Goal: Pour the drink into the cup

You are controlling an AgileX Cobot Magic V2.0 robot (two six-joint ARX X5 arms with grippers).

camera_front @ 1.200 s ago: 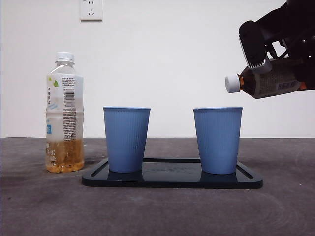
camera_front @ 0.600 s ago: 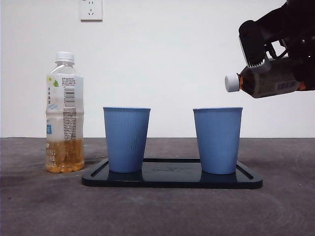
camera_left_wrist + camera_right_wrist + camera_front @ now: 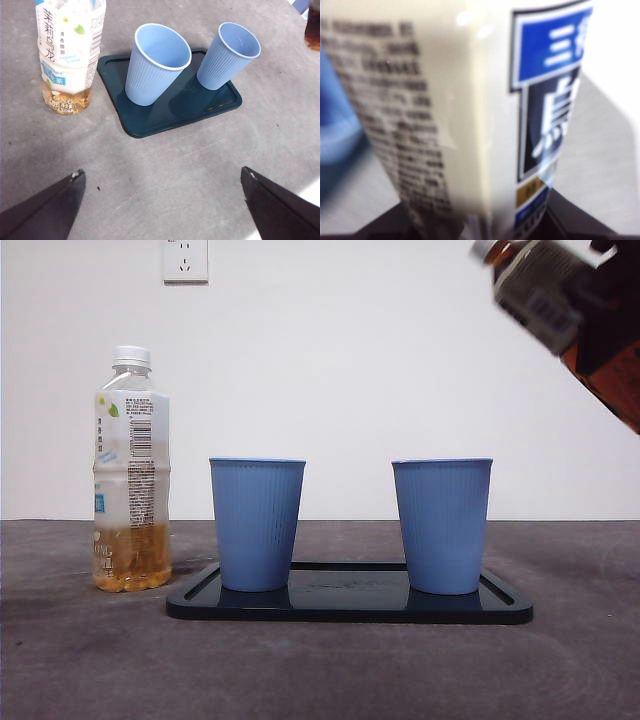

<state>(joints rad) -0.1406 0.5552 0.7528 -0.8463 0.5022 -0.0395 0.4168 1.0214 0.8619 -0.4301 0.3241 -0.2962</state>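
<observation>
Label text on bottle (image 3: 470, 115) fills only right-wrist view.

A clear gap separates the two blue cups (image 3: 257, 523) (image 3: 441, 525) on the tray (image 3: 349, 606); the tea bottle (image 3: 131, 470) blocks the worktop (image 3: 320, 670) beside them.

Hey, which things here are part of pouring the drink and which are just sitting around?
In the job: dark tea bottle held by the right gripper; blue cup nearest it.
Sitting around: other blue cup, tray, pale tea bottle, wall socket.
</observation>
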